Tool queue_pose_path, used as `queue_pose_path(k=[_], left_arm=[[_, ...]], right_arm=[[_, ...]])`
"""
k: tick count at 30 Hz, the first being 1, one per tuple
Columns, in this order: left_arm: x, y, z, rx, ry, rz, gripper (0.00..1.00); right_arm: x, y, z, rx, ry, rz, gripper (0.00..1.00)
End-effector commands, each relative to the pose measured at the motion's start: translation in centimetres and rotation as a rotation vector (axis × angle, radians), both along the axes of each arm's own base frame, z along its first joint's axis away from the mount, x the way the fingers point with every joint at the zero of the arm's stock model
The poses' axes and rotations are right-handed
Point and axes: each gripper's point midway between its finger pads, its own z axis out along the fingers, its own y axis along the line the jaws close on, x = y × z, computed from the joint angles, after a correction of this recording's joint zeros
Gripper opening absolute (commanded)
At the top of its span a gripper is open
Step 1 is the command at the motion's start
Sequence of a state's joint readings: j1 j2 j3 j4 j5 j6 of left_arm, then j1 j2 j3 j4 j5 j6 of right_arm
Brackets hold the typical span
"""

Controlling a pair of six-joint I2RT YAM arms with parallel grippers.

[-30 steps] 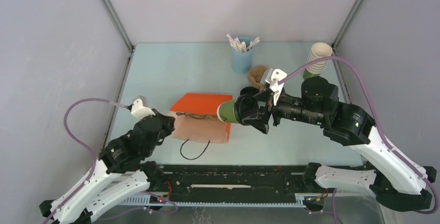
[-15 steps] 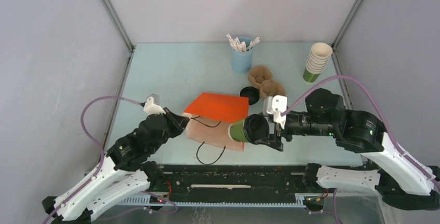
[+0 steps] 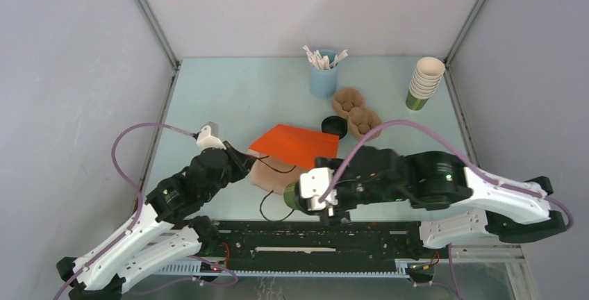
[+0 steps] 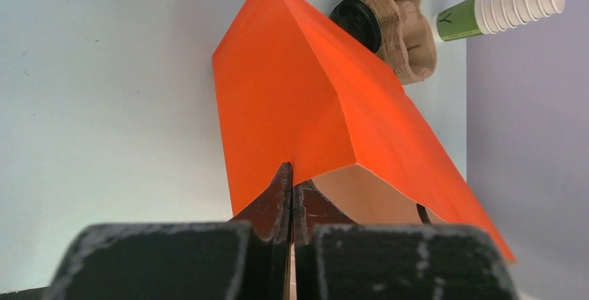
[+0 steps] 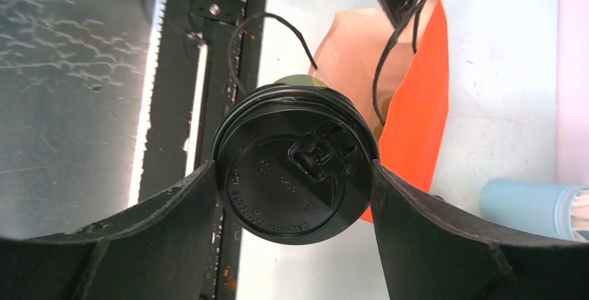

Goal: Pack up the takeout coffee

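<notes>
Low in the middle of the top view, the right gripper [image 5: 294, 173] clasps the takeout coffee [image 3: 294, 198] around its black lid, with the cup on its side and its base toward the bag's mouth. Held only at the lid, the lid may pop loose or the cup slip. Just beyond, at lower left, the left gripper [image 4: 292, 183] is clenched on the lip of the orange bag [image 4: 312, 105]. If that thin paper pulls free or sags, the cup may jam on the edge or snag the black cord handle [image 5: 265, 15].

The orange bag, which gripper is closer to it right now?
Left. The left gripper is shut on the edge of the orange bag. The right gripper holds the takeout coffee at the bag's open end, with the cup between it and the bag.
</notes>
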State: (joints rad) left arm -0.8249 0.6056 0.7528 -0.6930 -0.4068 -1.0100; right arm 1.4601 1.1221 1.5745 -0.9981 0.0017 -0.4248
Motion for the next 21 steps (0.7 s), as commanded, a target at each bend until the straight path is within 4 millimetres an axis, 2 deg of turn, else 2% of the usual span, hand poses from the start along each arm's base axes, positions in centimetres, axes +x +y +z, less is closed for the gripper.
queue_pose_path(k=[1,8,11,15,21], left_arm=[[0.0,0.1,2.9,-0.013,-0.054,-0.011,0.00],[0.2,0.5,3.4,0.000,-0.070,0.004,0.00],[0.2,0.9,3.1,0.018,-0.069,0.014,0.00],[0.3,1.1,2.8,0.013,-0.094,0.023,0.00],[1.4,0.6,3.2,0.002,-0.169,0.025,0.00]], right_arm=[[2.1,1.5,0.4,-0.001,-0.103,-0.131,0.55],[4.5,4.1,-2.2,-0.149,-0.325,-0.213,0.55],[6.5,4.0,-3.7,-0.245,-0.414,-0.262,0.55],[8.6,2.9,-5.5,-0.305,-0.451,-0.302,0.56],[10.5,2.5,-7.0,-0.249,-0.451,-0.223,0.55]])
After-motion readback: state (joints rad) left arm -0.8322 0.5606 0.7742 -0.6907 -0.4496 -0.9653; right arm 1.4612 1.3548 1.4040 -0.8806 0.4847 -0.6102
